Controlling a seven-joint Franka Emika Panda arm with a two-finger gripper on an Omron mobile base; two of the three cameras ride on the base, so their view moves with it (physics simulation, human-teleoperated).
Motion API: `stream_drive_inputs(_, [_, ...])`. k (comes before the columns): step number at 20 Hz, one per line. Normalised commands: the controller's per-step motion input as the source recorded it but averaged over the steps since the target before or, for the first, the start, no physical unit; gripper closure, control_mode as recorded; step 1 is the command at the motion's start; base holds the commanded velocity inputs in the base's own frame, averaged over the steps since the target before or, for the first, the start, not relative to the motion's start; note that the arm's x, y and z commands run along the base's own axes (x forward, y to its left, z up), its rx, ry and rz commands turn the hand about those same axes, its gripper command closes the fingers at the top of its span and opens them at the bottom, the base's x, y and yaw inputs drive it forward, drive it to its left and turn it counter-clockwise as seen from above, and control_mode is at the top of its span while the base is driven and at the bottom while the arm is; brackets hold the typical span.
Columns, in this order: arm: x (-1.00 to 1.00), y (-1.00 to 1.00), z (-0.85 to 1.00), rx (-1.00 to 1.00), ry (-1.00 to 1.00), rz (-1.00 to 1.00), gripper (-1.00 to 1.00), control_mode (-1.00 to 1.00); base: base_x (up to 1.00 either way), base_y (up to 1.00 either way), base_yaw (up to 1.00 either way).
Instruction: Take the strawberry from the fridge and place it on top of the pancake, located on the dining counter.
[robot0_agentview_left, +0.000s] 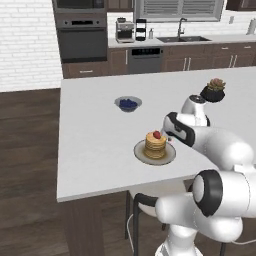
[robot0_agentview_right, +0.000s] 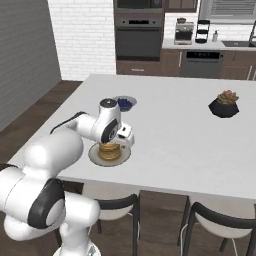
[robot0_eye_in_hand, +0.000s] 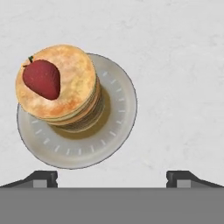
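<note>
- Counter: dining counter (robot0_agentview_left: 90, 140), a large white slab; carries everything listed below.
- Arm reaching over the near edge of the slab, gripper (robot0_eye_in_hand: 112, 177) hovering above the plate, fingertips (robot0_eye_in_hand: 43, 178) set wide apart and holding nothing.
- Plate (robot0_agentview_left: 142, 155), round and grey, near the counter's near edge; seen again in the hand view (robot0_eye_in_hand: 113, 127) and the right base view (robot0_agentview_right: 95, 156).
- Pancake (robot0_agentview_left: 155, 145), a short golden-brown stack sitting on the plate, off-centre toward one side of it in the hand view (robot0_eye_in_hand: 70, 87); partly hidden behind the wrist in the right base view (robot0_agentview_right: 109, 149).
- Potted plant (robot0_agentview_left: 213, 90) in a dark pot, toward the far right of the slab, well apart from the plate.
- Bowl of blue berries (robot0_agentview_left: 128, 104), farther back than the pancake and slightly left.
- Strawberry (robot0_eye_in_hand: 42, 79), red, lying on top of the pancake near the stack's edge, touching it; a small red spot atop the stack in the left base view (robot0_agentview_left: 157, 134).
</note>
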Motion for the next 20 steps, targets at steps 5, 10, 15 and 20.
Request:
stream_drive_inputs(5, [-0.32,-0.53,0.0,0.05,-0.1,-0.04,-1.0,-1.0,0.0,0.0,0.0])
stream_drive_inputs(10, [-0.37,-0.04,0.38,0.0,-0.23,-0.09,-1.0,-1.0,0.0,0.0,0.0])
stream_drive_inputs(15, [-0.21,-0.01,0.81,0.0,-0.2,-0.18,-1.0,-1.0,0.0,0.0,0.0])
stream_drive_inputs(20, [-0.17,-0.01,0.62,0.0,-0.15,-0.14,-1.0,-1.0,0.0,0.0,0.0])
